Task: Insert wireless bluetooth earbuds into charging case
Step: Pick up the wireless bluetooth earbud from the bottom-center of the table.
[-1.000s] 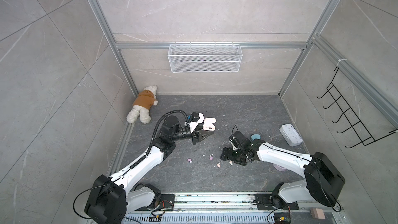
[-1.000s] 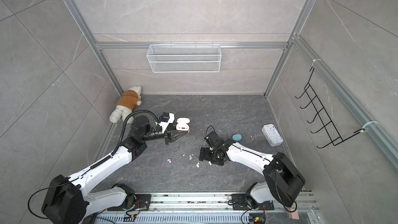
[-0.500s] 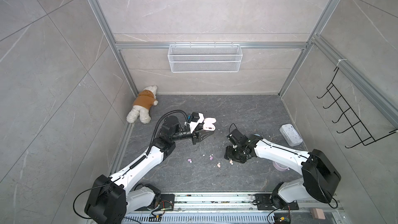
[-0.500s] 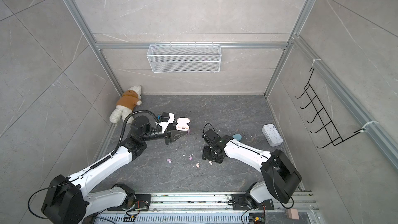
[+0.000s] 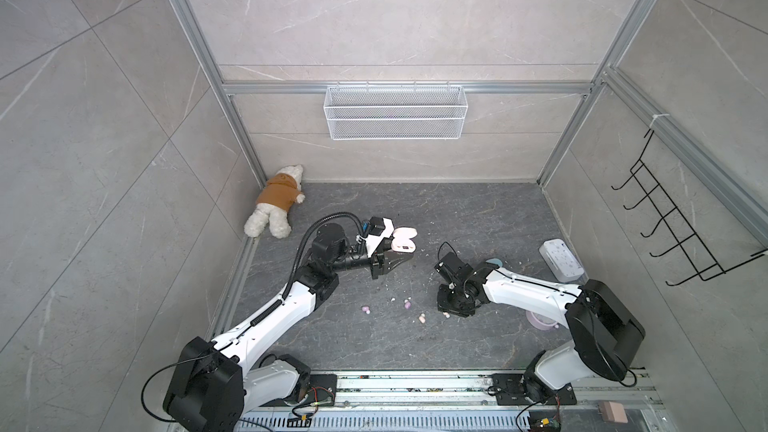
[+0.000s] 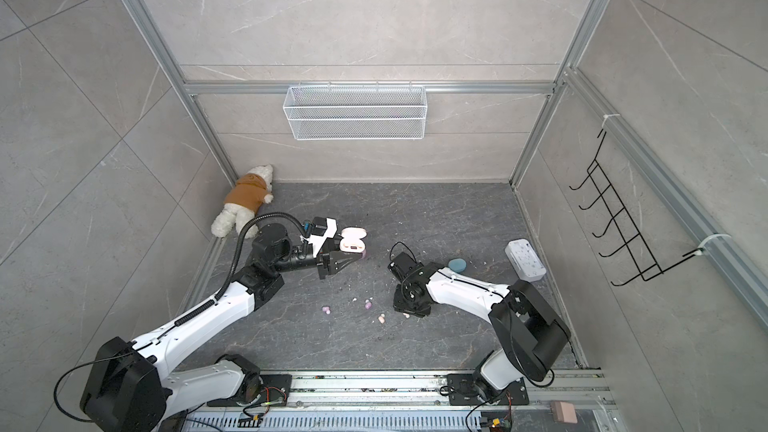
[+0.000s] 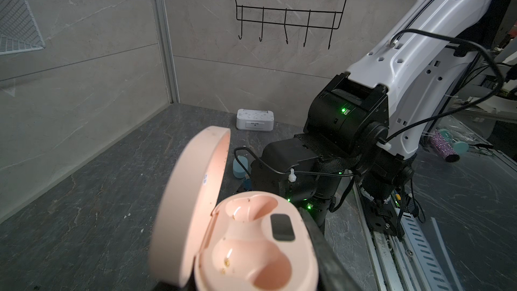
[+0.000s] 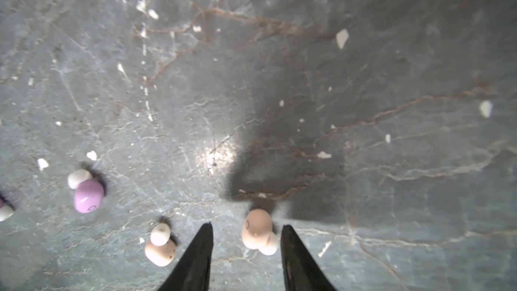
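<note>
My left gripper [image 5: 398, 260] is shut on the peach charging case [image 5: 404, 239], held above the floor with its lid open; both sockets [image 7: 246, 253] are vacant. My right gripper [image 8: 246, 225] points down at the floor. A peach earbud [image 8: 258, 230] lies between its fingers, close to one and clear of the other, so the jaws stand open around it. A second peach earbud [image 8: 161, 247] lies just outside the jaws, and a lilac earbud [image 8: 88, 195] lies farther off. In both top views the buds [image 6: 381, 318] lie scattered beside the right gripper [image 6: 409, 311].
A closed blue case [image 5: 494, 262] sits behind the right arm, and a lilac case [image 5: 540, 320] is partly hidden under it. A white box [image 5: 561, 259] stands by the right wall and a teddy bear [image 5: 278, 201] lies in the back left corner. White crumbs dot the floor.
My right gripper has shifted slightly over the floor and its jaws have narrowed around the peach earbud. The left arm and the case have not moved.
</note>
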